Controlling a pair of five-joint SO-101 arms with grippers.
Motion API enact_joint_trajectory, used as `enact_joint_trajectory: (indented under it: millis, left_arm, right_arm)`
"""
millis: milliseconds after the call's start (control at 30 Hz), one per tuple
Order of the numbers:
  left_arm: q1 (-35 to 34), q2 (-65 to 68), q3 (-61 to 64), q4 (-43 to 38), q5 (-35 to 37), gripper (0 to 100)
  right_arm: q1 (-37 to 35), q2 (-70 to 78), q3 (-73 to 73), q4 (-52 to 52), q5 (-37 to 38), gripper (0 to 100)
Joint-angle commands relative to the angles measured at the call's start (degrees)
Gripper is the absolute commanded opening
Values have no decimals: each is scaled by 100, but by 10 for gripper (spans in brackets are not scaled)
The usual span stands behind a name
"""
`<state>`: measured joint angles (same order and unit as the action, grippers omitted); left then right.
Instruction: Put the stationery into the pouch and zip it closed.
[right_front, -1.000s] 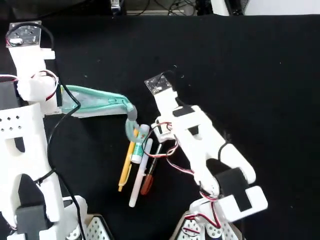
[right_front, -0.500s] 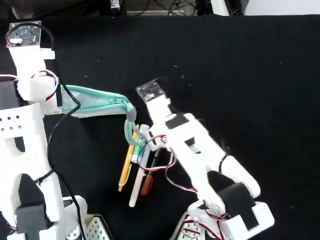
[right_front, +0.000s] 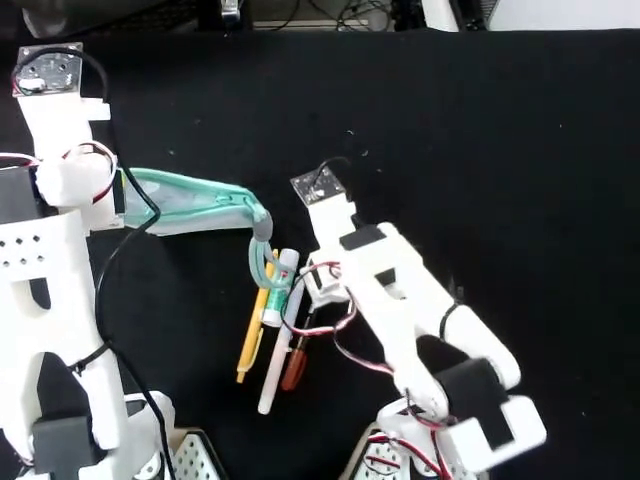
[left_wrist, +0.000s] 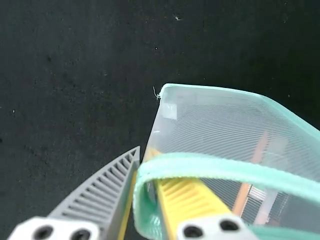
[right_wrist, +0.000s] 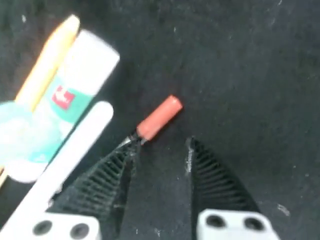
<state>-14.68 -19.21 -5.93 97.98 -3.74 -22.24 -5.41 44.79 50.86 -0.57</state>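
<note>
The black table (right_front: 520, 150) lies under both arms. The left gripper (left_wrist: 144, 161) pinches tight on the edge of the green pouch (left_wrist: 225, 130), with one finger inside and one outside. The right gripper (right_wrist: 161, 145) is part open and holds nothing. Just past its tips lie the glue stick (right_wrist: 75, 85), white pen (right_wrist: 70, 155), yellow pen (right_wrist: 47, 60) and red pen (right_wrist: 157, 119).
</note>
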Motion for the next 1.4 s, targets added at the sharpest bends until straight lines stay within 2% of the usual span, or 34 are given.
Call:
enact_joint_trajectory:
  millis: [0, 300, 467, 667, 1033, 1100, 1167, 1367]
  left_arm:
    - [-66, -18, 66, -97, 9, 30]
    - [-66, -18, 75, -97, 9, 30]
    - [-66, -18, 92, -97, 9, 30]
    - [-66, -18, 92, -105, 9, 30]
    - [-75, -18, 92, -105, 9, 30]
    - [-75, -18, 92, -105, 9, 30]
    - [-92, -18, 92, -105, 9, 30]
    - [-101, -18, 92, -105, 9, 30]
  right_arm:
    - [-53, 418, -620, -53, -229, 149]
    - [-53, 251, -760, 88, -448, 145]
    - [-404, -154, -295, -492, -448, 149]
    - [-607, 171, -251, -818, -448, 149]
    - [-343, 1323, -1367, 193, -413, 144]
    - [-325, 1367, -1411, 193, -387, 108]
    - [-325, 1341, -1429, 158, -237, 13]
    - [-88, 840, -1270, 167, -97, 12]
